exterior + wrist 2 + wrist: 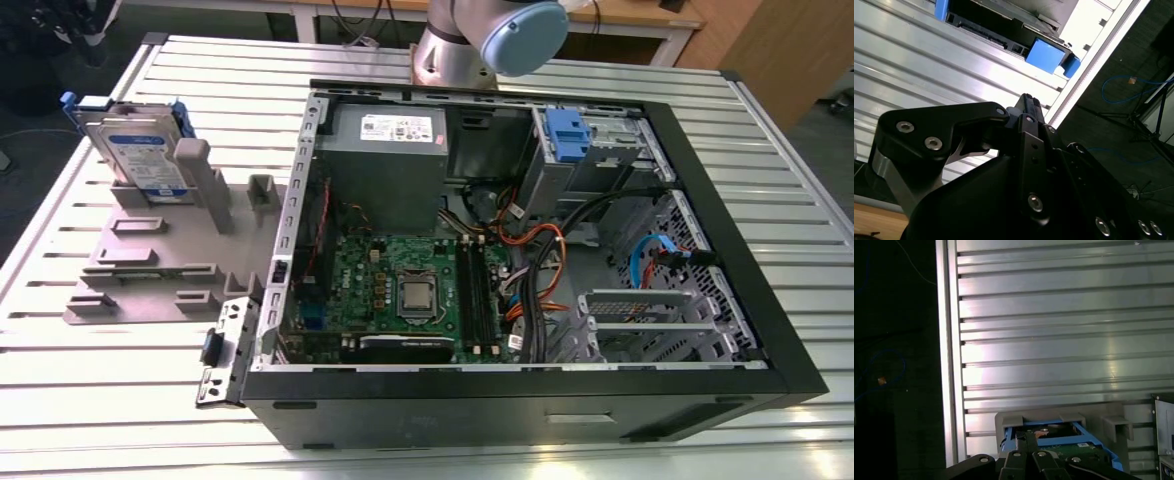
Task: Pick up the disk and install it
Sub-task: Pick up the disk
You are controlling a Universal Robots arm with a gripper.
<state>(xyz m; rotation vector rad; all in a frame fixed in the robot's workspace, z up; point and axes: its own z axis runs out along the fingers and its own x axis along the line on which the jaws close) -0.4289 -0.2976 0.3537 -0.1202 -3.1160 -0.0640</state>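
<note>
The disk [138,150] stood on edge in the stand [160,255], near the table's [441,445] far corner on the exterior view's left, its blue rails up. Nothing touched it in the exterior view. In the first wrist view the gripper [1026,456] hung over the disk [1056,439], apart from it. The gripper's fingers were together.

The slot was the likeliest trouble. A hold taken off-centre, or a pull not in line with the slot, could have jammed the disk against the stand's posts and lifted or tipped the stand with it. Whether the stand was fixed down could not be seen. A hold on the plastic rails alone could have flexed them and let the disk slip. The table edge [946,340] ran close beside the stand, so a dropped disk could have gone over it to the floor.

At the case [534,400] the risk looked different. The cables [534,255] lay loose near the cage with the blue clip [567,135], and a low pass could have snagged them or struck the case wall.

Room was open above the disk. Sideways it was tight, with the table edge on one side and the case just beside the stand on the other. The arm [487,40] rose at the table's far edge, behind the case.
</note>
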